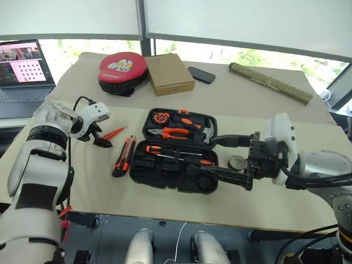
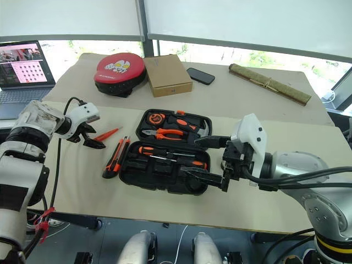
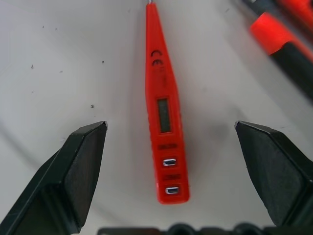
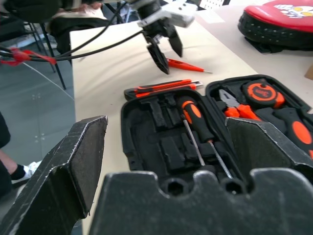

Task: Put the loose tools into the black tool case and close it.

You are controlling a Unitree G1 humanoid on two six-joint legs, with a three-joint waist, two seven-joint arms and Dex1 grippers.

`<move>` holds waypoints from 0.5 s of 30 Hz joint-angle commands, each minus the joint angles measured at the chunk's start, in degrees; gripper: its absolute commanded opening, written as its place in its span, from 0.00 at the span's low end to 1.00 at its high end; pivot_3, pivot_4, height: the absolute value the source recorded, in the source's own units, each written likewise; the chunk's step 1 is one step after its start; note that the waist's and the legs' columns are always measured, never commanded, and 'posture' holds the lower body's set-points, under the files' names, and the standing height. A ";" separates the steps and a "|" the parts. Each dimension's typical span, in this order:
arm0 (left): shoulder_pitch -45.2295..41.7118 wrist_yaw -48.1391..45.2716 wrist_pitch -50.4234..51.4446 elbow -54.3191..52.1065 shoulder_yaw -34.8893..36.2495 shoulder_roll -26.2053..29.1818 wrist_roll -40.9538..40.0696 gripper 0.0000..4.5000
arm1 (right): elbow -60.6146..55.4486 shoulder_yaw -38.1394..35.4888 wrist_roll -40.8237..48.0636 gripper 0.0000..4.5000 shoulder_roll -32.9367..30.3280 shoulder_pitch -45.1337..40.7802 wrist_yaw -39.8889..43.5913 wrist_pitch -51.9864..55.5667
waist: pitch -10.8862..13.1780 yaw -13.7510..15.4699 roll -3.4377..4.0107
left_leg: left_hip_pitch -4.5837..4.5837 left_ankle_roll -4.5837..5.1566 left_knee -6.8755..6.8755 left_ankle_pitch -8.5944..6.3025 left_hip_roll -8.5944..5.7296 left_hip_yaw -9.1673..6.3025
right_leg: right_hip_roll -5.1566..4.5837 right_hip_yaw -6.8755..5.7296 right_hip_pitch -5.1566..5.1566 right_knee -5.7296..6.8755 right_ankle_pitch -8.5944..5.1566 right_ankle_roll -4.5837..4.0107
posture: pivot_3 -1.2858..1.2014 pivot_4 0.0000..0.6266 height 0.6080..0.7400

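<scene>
STEP: tester screwdriver [image 3: 164,112] straddled on bench [image 1: 165,209] by open left claw [image 1: 99,137], mid-left | CASE: black tool case [image 1: 179,151] open at centre | RIGHT: right claw [image 1: 234,159] open, empty | NEXT: lowering and closing judged needed.

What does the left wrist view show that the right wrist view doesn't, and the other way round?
Left wrist view alone: the orange tester screwdriver's small display window and two buttons, seen between the open left claw's fingers. Right wrist view alone: the open black tool case with two screwdrivers in the near half, pliers and tape measure in the far half, and the red-and-black pad. Both: the tester, the utility knife and the table.
</scene>
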 commanded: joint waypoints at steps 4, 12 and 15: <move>-0.61 0.74 -2.56 3.44 -0.27 -0.71 3.32 0.43 | -3.63 -3.73 3.59 1.00 -1.68 1.39 -2.84 -1.77 | -0.01 0.03 0.00 | 0.12 0.00 0.02 0.01 0.00 -0.02 | 0.00 0.00 0.06 0.11 0.00 0.00 | 0.52 0.24 1.00; -1.44 1.39 -6.81 1.94 3.83 2.41 1.20 0.09 | -5.19 -7.18 6.18 1.00 -3.98 5.87 -4.92 -2.16 | 0.00 -0.33 -0.04 | 0.13 0.01 0.02 0.02 0.01 -0.05 | 0.01 0.01 0.06 0.15 0.00 -0.01 | 0.52 0.24 1.00; -2.51 -4.36 -10.02 -1.00 6.03 4.23 -1.10 0.09 | -6.67 -10.73 8.23 1.00 -5.26 10.22 -5.05 -2.11 | 0.04 -0.41 -0.12 | 0.03 0.00 0.02 0.02 0.01 -0.06 | 0.00 0.00 0.01 0.11 0.00 0.00 | 0.52 0.24 1.00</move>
